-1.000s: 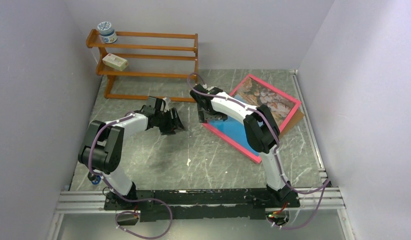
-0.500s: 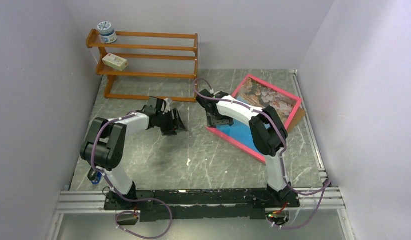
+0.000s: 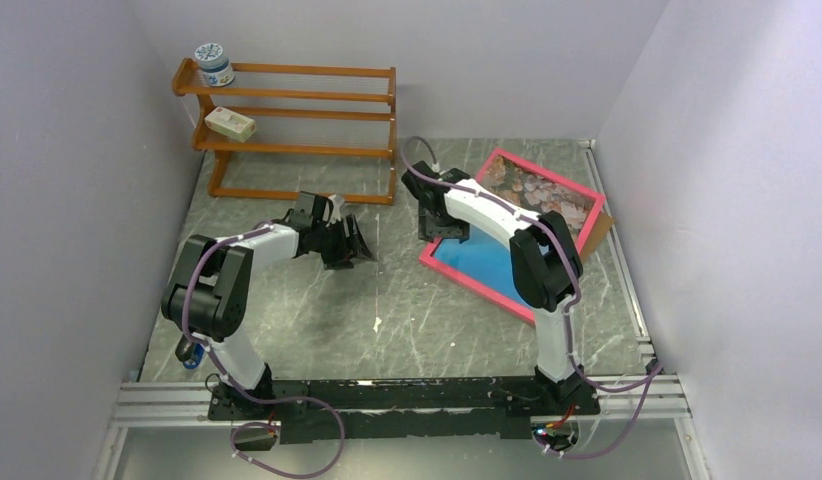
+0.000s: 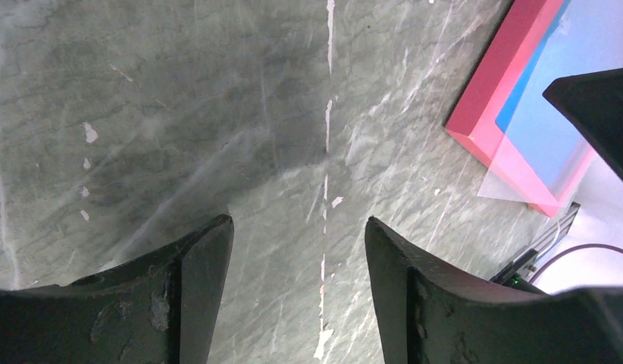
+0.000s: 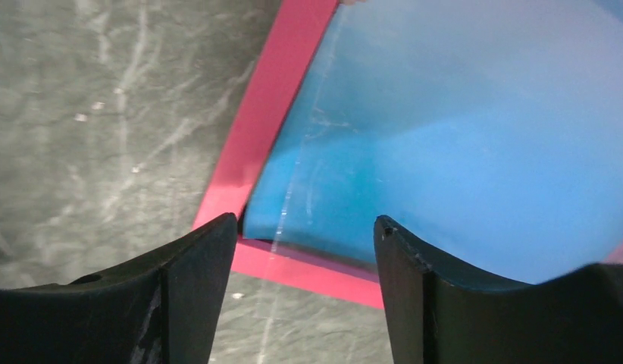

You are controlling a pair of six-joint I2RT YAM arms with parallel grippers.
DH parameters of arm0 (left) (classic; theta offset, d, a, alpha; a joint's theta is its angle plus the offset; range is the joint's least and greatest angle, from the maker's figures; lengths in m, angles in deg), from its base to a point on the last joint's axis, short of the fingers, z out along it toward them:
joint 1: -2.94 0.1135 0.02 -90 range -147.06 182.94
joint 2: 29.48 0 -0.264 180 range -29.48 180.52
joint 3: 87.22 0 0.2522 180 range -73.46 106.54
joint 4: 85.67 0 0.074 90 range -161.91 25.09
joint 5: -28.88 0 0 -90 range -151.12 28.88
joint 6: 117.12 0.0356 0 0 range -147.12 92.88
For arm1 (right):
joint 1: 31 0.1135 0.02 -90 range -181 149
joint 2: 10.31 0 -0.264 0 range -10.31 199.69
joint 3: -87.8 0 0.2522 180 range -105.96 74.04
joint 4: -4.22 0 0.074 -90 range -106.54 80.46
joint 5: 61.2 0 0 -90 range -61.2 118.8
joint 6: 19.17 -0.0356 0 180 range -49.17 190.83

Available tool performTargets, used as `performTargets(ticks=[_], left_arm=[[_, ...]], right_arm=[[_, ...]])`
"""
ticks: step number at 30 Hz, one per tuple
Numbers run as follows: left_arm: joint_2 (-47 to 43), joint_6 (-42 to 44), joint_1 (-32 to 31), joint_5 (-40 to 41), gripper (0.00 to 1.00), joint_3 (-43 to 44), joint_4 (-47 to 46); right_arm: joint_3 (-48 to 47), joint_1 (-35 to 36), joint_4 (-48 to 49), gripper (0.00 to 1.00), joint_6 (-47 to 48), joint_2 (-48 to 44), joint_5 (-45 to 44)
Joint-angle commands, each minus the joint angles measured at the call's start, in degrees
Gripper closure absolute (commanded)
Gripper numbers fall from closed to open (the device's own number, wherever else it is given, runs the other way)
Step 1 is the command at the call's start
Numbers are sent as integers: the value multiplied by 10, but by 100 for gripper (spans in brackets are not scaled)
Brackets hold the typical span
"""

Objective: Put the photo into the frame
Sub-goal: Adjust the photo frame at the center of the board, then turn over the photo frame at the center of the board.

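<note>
The frame point(image 3: 477, 292) lies flat at the right of the table, bright pink side up. The photo point(image 3: 484, 262) lies inside it, blue sky at the near left and rocks at the far right. My right gripper point(image 3: 442, 232) is open and empty, low over the frame's left corner. In the right wrist view its fingers straddle that pink corner point(image 5: 270, 114), and the photo's blue corner point(image 5: 445, 136) lies inside the rails. My left gripper point(image 3: 359, 250) is open and empty over bare table, left of the frame. The frame point(image 4: 505, 68) shows at the upper right of the left wrist view.
A brown hardboard sheet point(image 3: 599, 225) sticks out from under the frame's right side. A wooden slatted rack point(image 3: 297, 130) stands at the back left with a jar point(image 3: 214, 64) and a pale box point(image 3: 230, 123) on it. Walls close both sides.
My right gripper has moved right and back, and the frame with the photo has slid to the right with it. The left arm has barely moved.
</note>
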Motion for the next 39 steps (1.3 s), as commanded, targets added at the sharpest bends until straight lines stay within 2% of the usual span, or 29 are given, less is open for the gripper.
performTargets(ticks=[1,9,18,27,29,35,39], left_arm=[[-15,9,1,15,30,16,9],[-23,7,1,30,30,13,19],[-23,6,1,33,30,12,24],[-20,5,1,29,30,15,23],[-20,6,1,28,30,18,26],[-24,7,1,4,29,27,24],[-39,6,1,-15,27,38,23]], right_arm=[[-18,-10,54,34,-78,-28,75],[-55,-17,44,48,-144,29,87],[-70,-19,11,50,-174,62,81],[-80,-33,27,53,-183,90,124],[-83,-35,33,57,-186,90,133],[-57,-40,89,79,-191,55,178],[-5,-42,161,84,-192,-7,213]])
